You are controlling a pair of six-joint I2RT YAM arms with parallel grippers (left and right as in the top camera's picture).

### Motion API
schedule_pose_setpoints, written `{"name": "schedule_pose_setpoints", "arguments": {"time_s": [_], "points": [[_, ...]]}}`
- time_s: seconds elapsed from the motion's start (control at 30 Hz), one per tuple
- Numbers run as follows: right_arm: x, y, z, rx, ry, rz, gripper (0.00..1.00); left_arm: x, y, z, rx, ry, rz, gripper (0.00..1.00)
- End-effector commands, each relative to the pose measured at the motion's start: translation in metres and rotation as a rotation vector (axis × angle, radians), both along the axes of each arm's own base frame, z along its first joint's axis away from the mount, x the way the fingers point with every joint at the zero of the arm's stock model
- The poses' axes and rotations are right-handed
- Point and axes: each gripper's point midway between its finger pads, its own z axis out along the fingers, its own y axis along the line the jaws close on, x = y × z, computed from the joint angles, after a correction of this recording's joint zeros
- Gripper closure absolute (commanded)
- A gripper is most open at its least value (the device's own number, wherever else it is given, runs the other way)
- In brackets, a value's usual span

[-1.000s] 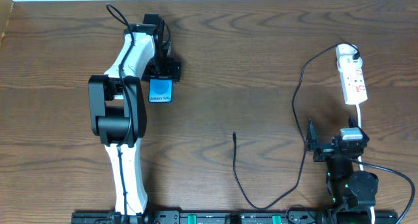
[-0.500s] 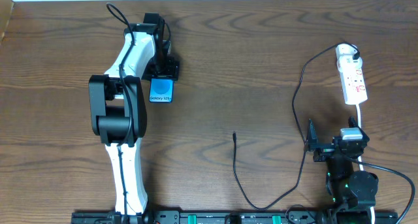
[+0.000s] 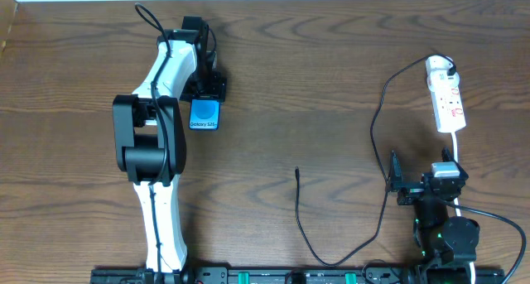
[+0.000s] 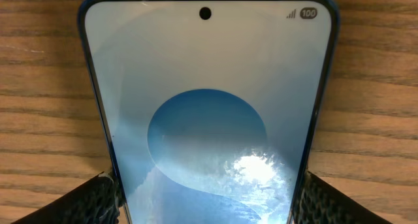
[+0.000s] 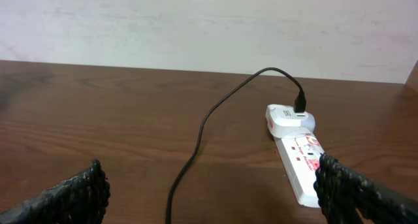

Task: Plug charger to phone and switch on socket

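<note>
The phone (image 3: 204,115) lies face up on the wood table at the upper left, its blue screen (image 4: 209,119) filling the left wrist view. My left gripper (image 3: 206,96) straddles its far end, fingers (image 4: 91,201) pressed against both long edges. The socket (image 3: 447,98) lies at the upper right, with the charger's black plug (image 5: 299,106) in a white adapter at its far end. The charger cable (image 3: 374,122) loops down and ends at a free connector tip (image 3: 297,170) mid-table. My right gripper (image 3: 426,178) is open and empty, just short of the socket (image 5: 300,168).
The socket's white cord (image 3: 456,143) runs down past the right arm. The charger cable (image 5: 202,129) passes to the left of my right gripper on the table. A pale wall stands behind the table's far edge (image 5: 196,66). The arm bases sit along the front edge.
The left jaws have narrowed onto the phone's edges, and the phone has shifted slightly right. The right arm, cable and socket have not moved.
</note>
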Motion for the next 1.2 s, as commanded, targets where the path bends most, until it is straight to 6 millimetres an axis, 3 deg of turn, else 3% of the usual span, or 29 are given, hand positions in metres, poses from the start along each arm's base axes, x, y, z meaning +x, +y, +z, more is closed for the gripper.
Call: {"name": "schedule_pose_setpoints", "arguments": {"time_s": [0.0, 0.47, 0.7, 0.97, 1.17], "points": [[-0.0002, 0.0005, -0.0011, -0.012, 0.002, 0.002, 0.01, -0.0042, 0.0088, -0.0261, 0.035, 0.049, 0.016, 0.25], [-0.0002, 0.0004, -0.0011, -0.012, 0.002, 0.001, 0.01, -0.0105, 0.0076, -0.026, 0.027, 0.075, 0.016, 0.35], [-0.0002, 0.0004, -0.0012, -0.012, 0.002, 0.001, 0.01, -0.0138, 0.0073, -0.0259, 0.026, 0.089, 0.015, 0.55], [-0.0002, 0.0005, -0.0012, -0.012, 0.002, 0.002, 0.01, -0.0142, 0.0073, -0.0257, 0.026, 0.09, 0.015, 0.91], [-0.0002, 0.0005, -0.0012, -0.012, 0.002, 0.002, 0.01, -0.0123, 0.0057, -0.0209, 0.017, 0.08, 0.015, 0.92]]}}
